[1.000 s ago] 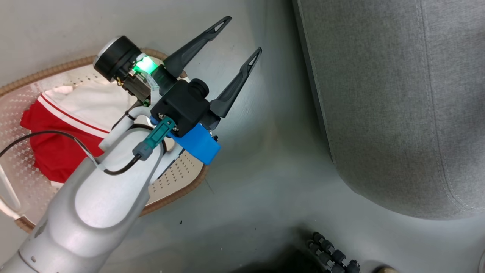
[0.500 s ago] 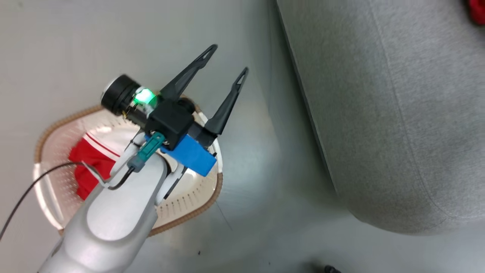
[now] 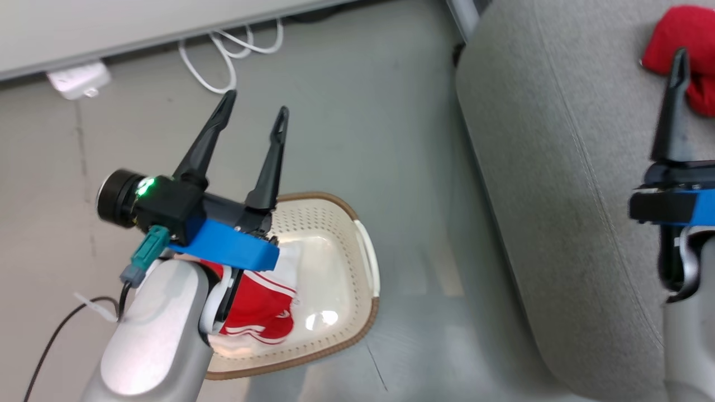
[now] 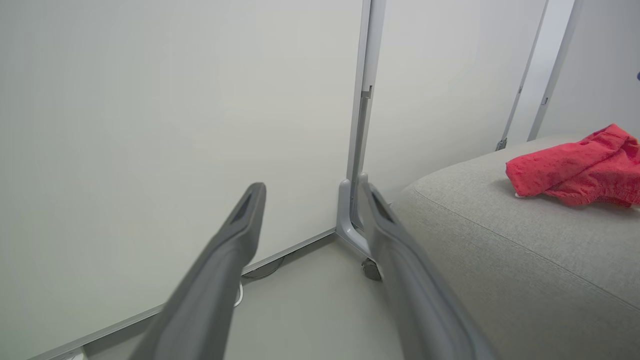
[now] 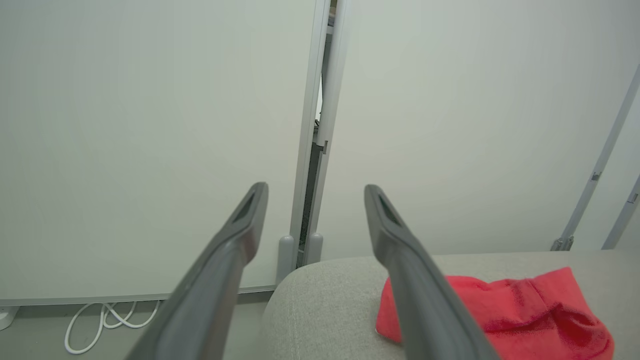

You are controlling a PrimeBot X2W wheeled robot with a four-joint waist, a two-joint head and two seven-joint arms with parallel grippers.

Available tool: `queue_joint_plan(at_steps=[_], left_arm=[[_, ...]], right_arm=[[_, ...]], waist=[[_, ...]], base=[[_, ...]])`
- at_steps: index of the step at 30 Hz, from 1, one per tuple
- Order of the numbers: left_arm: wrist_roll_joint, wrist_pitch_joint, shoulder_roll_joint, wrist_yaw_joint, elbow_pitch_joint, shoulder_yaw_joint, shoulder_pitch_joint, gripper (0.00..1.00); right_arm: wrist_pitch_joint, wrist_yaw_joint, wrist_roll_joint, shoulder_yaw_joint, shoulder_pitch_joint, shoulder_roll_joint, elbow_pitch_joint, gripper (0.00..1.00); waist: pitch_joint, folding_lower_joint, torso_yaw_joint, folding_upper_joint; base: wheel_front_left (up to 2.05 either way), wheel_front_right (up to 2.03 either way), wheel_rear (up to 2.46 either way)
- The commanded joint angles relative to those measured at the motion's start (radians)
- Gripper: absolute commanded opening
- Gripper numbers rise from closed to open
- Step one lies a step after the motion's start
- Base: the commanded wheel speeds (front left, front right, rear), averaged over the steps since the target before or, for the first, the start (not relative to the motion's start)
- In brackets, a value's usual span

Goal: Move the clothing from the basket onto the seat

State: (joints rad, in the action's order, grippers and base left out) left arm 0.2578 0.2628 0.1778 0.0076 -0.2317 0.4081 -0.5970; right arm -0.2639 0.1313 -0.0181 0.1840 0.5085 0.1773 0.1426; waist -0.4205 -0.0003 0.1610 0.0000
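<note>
The basket (image 3: pixel 366 251) stands on the grey floor with a red garment with white stripes (image 3: pixel 262 312) inside, partly hidden by my left arm. My left gripper (image 3: pixel 256 106) hovers above the basket's far end, open and empty; the left wrist view shows its spread fingers (image 4: pixel 235 235) aimed at the wall. The plain red garment (image 3: pixel 659 39) lies loose on the grey seat (image 3: pixel 558 195). My right gripper (image 5: pixel 315 190) is open above the seat, just short of that red garment (image 5: pixel 505 310). One of its fingers (image 3: pixel 670 123) shows at the right edge of the head view.
White cables (image 3: pixel 234 50) and a white power block (image 3: pixel 78 81) lie on the floor by the wall. A partition post on a castor (image 4: pixel 370 267) stands at the seat's far corner. A strip of bare floor (image 3: pixel 424 234) separates basket and seat.
The head camera has swung, so the whole picture has shifted: wall base, cables and my right arm came into view. The right gripper has gone from shut to open. The left gripper stays open.
</note>
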Motion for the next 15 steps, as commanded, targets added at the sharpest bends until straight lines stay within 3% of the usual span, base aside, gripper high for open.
queue_joint_plan(at_steps=[1, 8, 15], left_arm=[[0.003, 0.003, -0.005, 0.001, 0.002, -0.017, 0.023, 1.00], [-0.015, 0.003, -0.035, -0.009, 0.000, -0.141, 0.135, 1.00], [-0.045, 0.003, -0.068, -0.037, 0.002, -0.227, 0.250, 1.00]], right_arm=[[-0.001, -0.001, 0.002, -0.014, -0.023, -0.004, -0.007, 1.00], [-0.001, -0.001, -0.010, -0.138, -0.086, -0.034, -0.019, 1.00], [-0.001, -0.001, -0.025, -0.196, -0.186, -0.056, -0.013, 1.00]], waist=[[0.063, 0.0003, -0.061, 0.0000], [0.157, 0.0003, -0.123, 0.0000], [0.237, 0.0003, -0.161, 0.0000]], base=[[0.00, 0.00, 0.00], [0.00, 0.00, 0.00], [0.00, 0.00, 0.00]])
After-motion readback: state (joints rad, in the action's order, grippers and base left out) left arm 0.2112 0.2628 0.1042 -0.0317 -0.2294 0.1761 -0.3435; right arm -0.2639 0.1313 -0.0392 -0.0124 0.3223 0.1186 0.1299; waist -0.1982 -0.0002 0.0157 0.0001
